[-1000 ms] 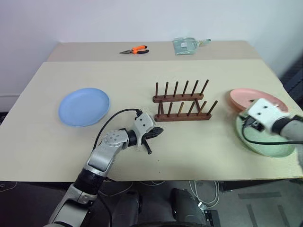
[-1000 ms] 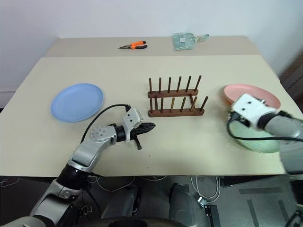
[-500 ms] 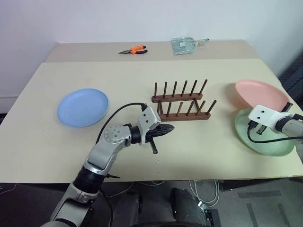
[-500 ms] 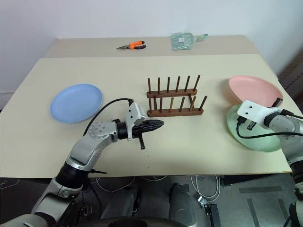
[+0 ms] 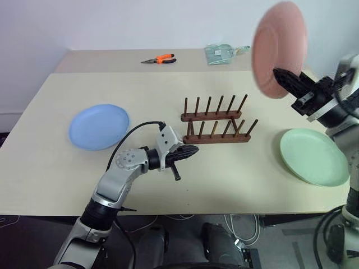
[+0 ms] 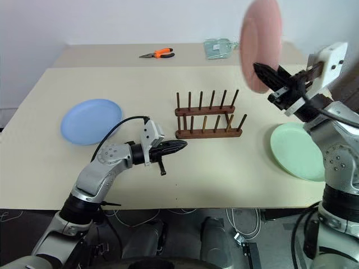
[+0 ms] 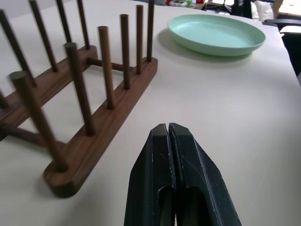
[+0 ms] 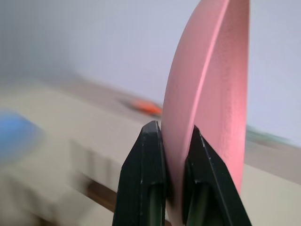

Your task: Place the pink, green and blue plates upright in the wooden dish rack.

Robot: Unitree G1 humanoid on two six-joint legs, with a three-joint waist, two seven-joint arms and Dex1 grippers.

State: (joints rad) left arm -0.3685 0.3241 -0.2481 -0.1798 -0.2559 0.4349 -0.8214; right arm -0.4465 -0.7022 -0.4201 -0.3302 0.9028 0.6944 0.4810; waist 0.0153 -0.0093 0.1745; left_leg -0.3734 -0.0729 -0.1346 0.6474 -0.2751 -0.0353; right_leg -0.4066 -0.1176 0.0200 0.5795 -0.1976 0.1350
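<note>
A: While the table [image 5: 50,168] spreads tan under everything, what stands out from the head views?

B: Up in the air on the right, the pink plate [image 5: 279,49] is held on edge, high above the tabletop and behind the rack [image 5: 216,121]. The right gripper [image 5: 287,80] pinches its lower rim.

A: Is that grip sure?

B: Yes. In the right wrist view the two black fingers [image 8: 141,174] clamp the rim between them, one on each face, with the plate rising upright from them.

A: And the other plates?

B: The green plate [image 5: 314,156] lies flat near the right edge, well apart from the rack. The blue plate [image 5: 99,126] lies flat on the left side, also well apart.

A: Anything in the rack?

B: No plate stands in it; its pegs are bare. The left wrist view gives them close, two rails with upright pegs, and past them the green plate.

A: The left gripper [image 5: 192,151]?

B: It hovers level just in front of the rack's near rail, pointing to the right, past it. The left wrist view shows the fingers pressed together, clenched on nothing, and apart from the wood.

A: Smaller things?

B: At the far edge of the table, a clear bag [image 5: 221,54] and orange pliers [image 5: 159,59].
</note>
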